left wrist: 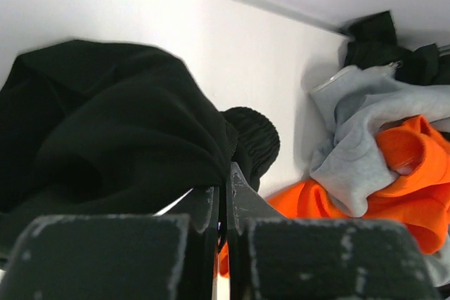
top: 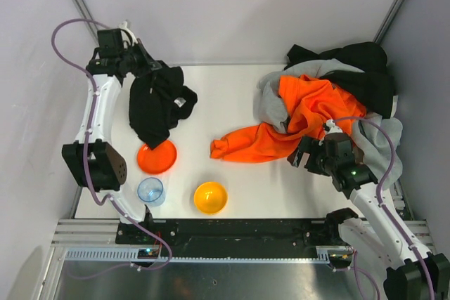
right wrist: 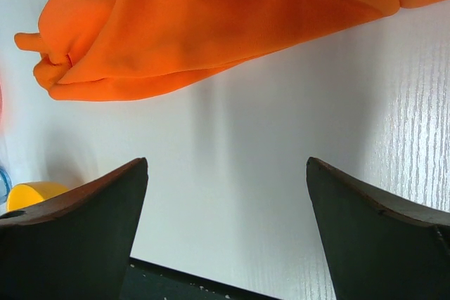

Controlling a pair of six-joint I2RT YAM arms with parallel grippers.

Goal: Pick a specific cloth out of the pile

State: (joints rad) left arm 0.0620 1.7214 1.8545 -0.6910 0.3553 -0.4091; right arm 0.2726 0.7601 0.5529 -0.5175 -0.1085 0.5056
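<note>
The left gripper (top: 144, 62) was closed on the cloth (top: 156, 103), jaws pinched together on a fold at its top. The cloth hung at the far-left of the table (top: 232, 89), well apart from the pile (top: 330, 93), with its lower end reaching the plate (top: 157, 158). The right gripper (right wrist: 225, 230) was wide open and empty, near the orange garment (right wrist: 211, 26). The cloth appeared light, limp and non-fragile. A bunched fold is judged the best hold, since a single thin edge could slip free.

Cloth (top: 156, 103) in my L claw (top: 145, 66), far left of counter (top: 225, 96), plate (top: 157, 158) just before it. Pile (top: 330, 96) far right, R claw (right wrist: 225, 166) in front.
</note>
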